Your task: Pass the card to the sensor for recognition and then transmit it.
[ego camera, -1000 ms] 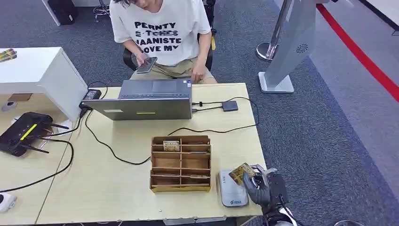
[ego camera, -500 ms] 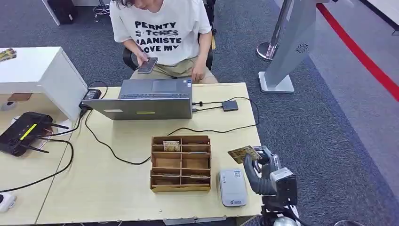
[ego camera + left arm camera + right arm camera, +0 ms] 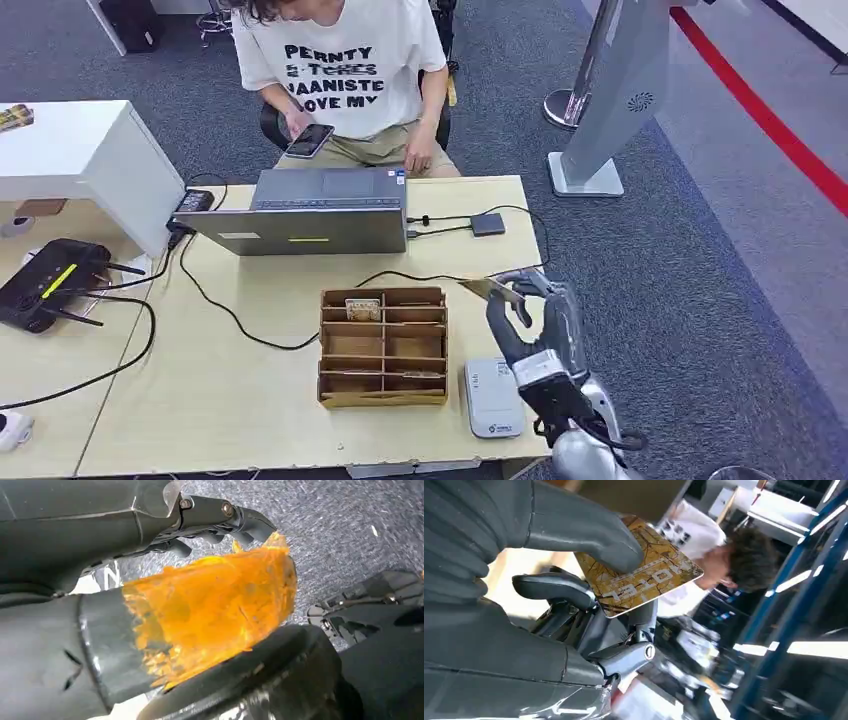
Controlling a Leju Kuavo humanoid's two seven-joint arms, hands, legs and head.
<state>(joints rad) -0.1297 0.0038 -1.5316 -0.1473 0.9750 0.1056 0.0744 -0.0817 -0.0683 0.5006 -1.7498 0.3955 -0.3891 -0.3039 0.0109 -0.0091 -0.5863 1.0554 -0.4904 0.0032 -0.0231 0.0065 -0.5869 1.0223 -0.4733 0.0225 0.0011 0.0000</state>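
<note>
Right robot hand (image 3: pixel 535 310) pinches the card (image 3: pixel 492 289); left robot hand is open

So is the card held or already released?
Held: the right hand pinches the card between thumb and fingers, above the table.

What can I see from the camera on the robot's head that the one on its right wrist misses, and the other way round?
Only the head view clearly shows the table, the wooden box, the white sensor and the laptop. Only the right wrist view shows the card's gold face with pale lettering, and the thumb pressing on it. Both show the right hand holding the card and the seated person in the white shirt.
</note>
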